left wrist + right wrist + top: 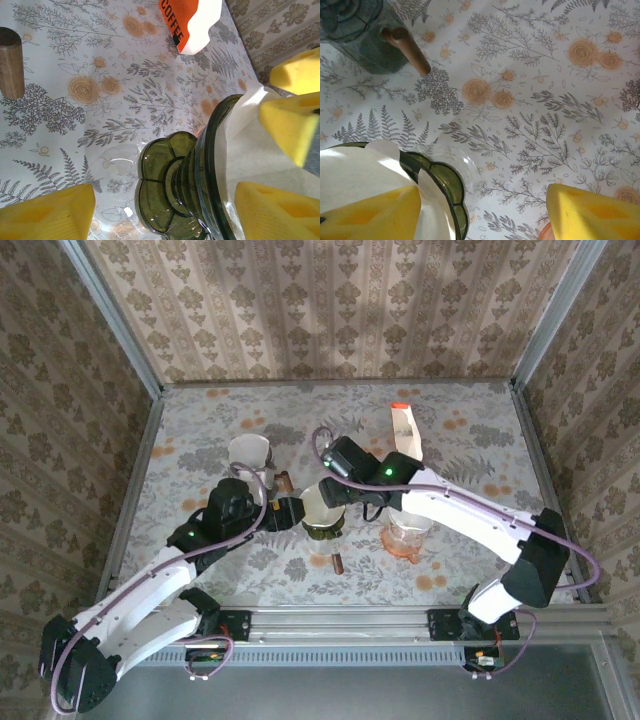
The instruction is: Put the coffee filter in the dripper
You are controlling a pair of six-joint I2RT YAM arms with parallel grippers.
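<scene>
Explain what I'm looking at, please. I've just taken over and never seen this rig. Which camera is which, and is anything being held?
You see two robot arms bolted at the table's near edge, the left arm and the right arm. Each ends in a two-finger gripper with yellow pads. The wide picture looks down from above and behind the arms. The other two come from a camera on each wrist.

On the floral table stand a green glass dripper with a white paper filter in it, what looks like a second dripper with a wooden handle, a pinkish glass and a coffee bag.

The left gripper is open, straddling the green dripper. The right gripper is open too, with one finger on the filter. Nothing looks gripped.
</scene>
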